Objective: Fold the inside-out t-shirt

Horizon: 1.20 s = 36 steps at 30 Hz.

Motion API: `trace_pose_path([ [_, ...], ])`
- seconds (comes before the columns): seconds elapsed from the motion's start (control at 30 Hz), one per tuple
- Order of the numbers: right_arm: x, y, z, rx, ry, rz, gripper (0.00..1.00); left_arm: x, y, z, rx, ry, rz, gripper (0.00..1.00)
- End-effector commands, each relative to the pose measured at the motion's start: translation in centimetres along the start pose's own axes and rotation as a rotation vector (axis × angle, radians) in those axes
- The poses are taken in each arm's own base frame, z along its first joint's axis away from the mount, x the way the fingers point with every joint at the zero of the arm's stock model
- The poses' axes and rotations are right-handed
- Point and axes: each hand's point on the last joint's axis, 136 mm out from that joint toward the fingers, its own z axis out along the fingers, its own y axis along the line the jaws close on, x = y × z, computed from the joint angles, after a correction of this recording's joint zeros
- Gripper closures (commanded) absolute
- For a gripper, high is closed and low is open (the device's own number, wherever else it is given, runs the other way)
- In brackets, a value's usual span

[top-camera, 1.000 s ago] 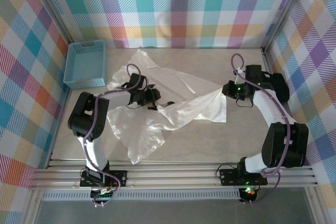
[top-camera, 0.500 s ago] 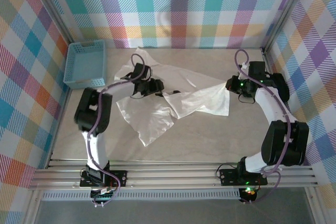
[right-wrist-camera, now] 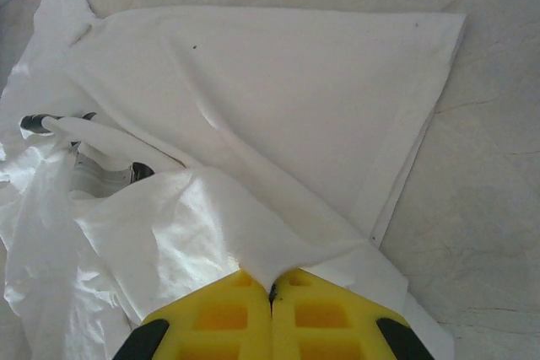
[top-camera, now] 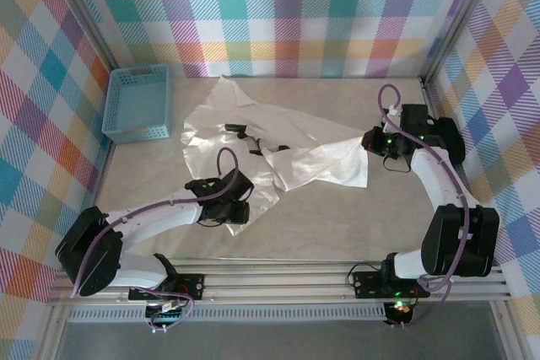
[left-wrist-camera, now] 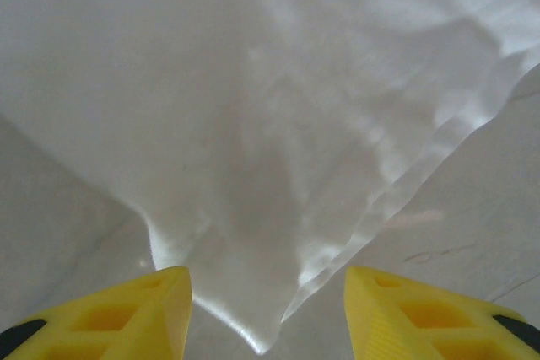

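Left gripper [top-camera: 240, 211] has withdrawn from the far folds to the near corner of the white inside-out t-shirt [top-camera: 295, 153], which lies crumpled mid-table [top-camera: 354, 217], and its jaws stand apart astride that corner, gripping nothing, while right gripper [right-wrist-camera: 272, 288] is clamped on the shirt's right edge.

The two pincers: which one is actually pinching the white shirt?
The right pincer, shut on a fold of the t-shirt; the left pincer stands open over a corner.

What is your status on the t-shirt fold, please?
Left gripper open, astride near corner of t-shirt. Right gripper shut on its right end. T-shirt spread crumpled, not yet folded. Blue basket apart, far left.
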Motion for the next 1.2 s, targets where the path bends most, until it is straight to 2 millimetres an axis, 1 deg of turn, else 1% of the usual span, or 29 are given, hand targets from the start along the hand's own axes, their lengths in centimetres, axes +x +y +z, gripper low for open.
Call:
trace_pose_path([
  [0.0,0.3,0.6,0.1,-0.036,0.006,-0.018,1.0,2.0,1.5,0.3,-0.074,0.057,-0.013,0.51],
  [0.23,0.6,0.5,0.2,-0.037,0.012,-0.017,1.0,2.9,-0.2,2.3,-0.018,0.142,0.018,0.52],
  [0.33,0.6,0.5,0.3,-0.037,0.013,-0.018,1.0,3.2,-0.2,3.2,-0.027,0.163,0.03,0.52],
  [0.47,0.7,0.5,0.4,-0.039,0.015,-0.019,1.0,4.3,-0.4,4.3,-0.032,0.211,0.041,0.53],
  [0.63,0.8,0.4,0.4,-0.033,0.019,-0.019,1.0,5.6,0.2,4.8,-0.075,0.244,0.065,0.62],
  [0.83,0.7,0.2,0.4,-0.023,0.017,-0.021,1.0,6.2,1.4,4.6,-0.113,0.237,0.075,0.79],
  [0.93,0.6,0.1,0.2,-0.014,0.011,-0.023,1.0,5.2,1.5,3.9,-0.116,0.186,0.081,0.88],
  [1.0,0.5,0.2,-0.1,-0.008,0.0,-0.026,1.0,3.7,1.6,2.7,-0.123,0.117,0.085,0.93],
  [1.03,0.2,0.4,-0.4,-0.008,-0.015,-0.029,1.0,2.7,1.7,1.7,-0.13,0.071,0.087,0.95],
  [1.1,-0.4,0.8,-1.1,-0.014,-0.047,-0.034,1.0,0.1,2.1,-0.7,-0.137,-0.034,0.076,1.0],
  [1.17,-1.7,1.8,-2.4,-0.028,-0.094,-0.053,1.0,-3.6,2.9,-4.6,-0.138,-0.193,0.043,1.0],
])
